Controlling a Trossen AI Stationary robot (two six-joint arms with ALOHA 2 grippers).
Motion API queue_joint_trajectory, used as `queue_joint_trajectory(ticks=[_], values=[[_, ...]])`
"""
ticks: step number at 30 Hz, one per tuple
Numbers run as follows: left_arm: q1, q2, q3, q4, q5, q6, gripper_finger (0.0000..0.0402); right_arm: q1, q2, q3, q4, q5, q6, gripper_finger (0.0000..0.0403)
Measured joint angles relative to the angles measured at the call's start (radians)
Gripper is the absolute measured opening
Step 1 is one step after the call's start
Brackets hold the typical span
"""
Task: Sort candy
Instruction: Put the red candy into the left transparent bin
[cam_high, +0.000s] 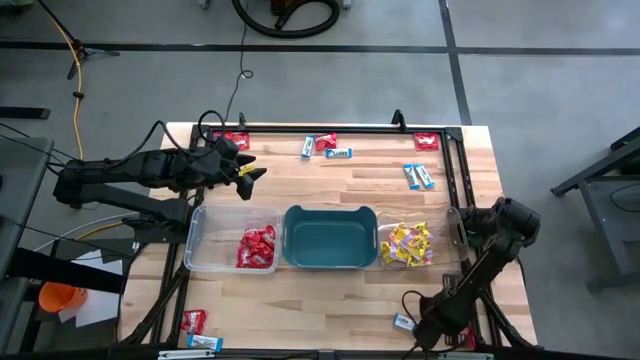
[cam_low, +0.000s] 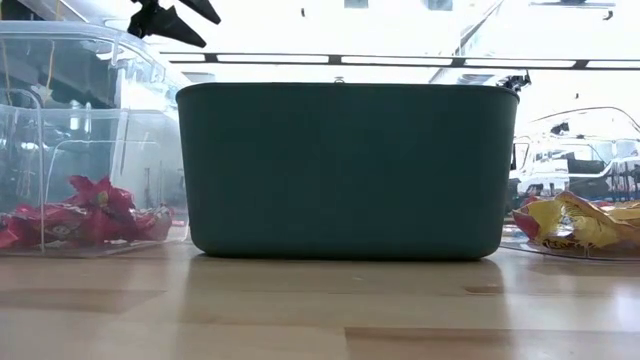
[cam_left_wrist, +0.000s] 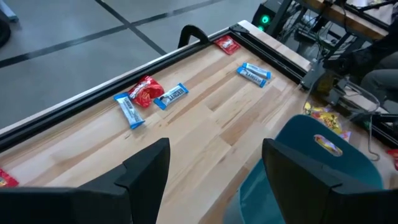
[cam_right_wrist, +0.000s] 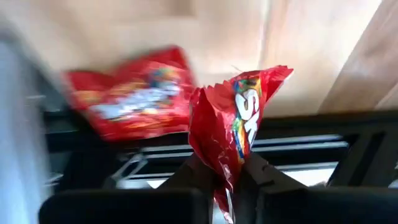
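Loose candy lies on the wooden table: red packets (cam_high: 237, 140) (cam_high: 427, 141) (cam_high: 193, 321) and blue-and-white packets (cam_high: 339, 153) (cam_high: 419, 177) (cam_high: 403, 322). My left gripper (cam_high: 247, 172) (cam_left_wrist: 214, 180) is open and hangs above the table's far left part, beyond the left clear bin; it also shows in the low view (cam_low: 170, 15). My right gripper (cam_high: 428, 330) (cam_right_wrist: 227, 180) is at the near edge, right of centre, shut on a red packet (cam_right_wrist: 239, 118). A second red packet (cam_right_wrist: 134, 96) lies just on its near side. My right gripper pinches the red packet between its two fingers at the packet's lower end (cam_right_wrist: 224, 165). The rest of the packet sticks out past the fingertips, with its crimped free end (cam_right_wrist: 273, 74) unsupported. The arm hides this hold in the high view.
Three bins stand in a row mid-table: a clear bin with red candy (cam_high: 257, 247) (cam_low: 80, 215), a teal tub (cam_high: 330, 237) (cam_low: 345, 170), and a clear bin with yellow candy (cam_high: 407, 245) (cam_low: 590, 225). A black frame rail (cam_high: 455, 170) borders the table.
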Motion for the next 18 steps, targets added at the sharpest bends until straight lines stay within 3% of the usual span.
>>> queue_joint_trajectory(ticks=[4, 10, 14, 18], values=[[0.000, -0.001, 0.000, 0.007, 0.000, 0.005, 0.0241, -0.018, -0.076, 0.082, 0.010, 0.100, -0.050, 0.0006], [0.000, 0.000, 0.000, 0.007, 0.000, 0.006, 0.0241, -0.062, -0.202, 0.196, 0.088, 0.232, -0.227, 0.0010], [0.000, 0.000, 0.000, 0.007, 0.000, 0.006, 0.0241, -0.135, -0.282, 0.236, 0.097, 0.309, -0.336, 0.0004], [0.000, 0.000, 0.000, 0.019, 0.000, 0.002, 0.0241, -0.235, -0.344, 0.242, 0.103, 0.457, -0.444, 0.0006]])
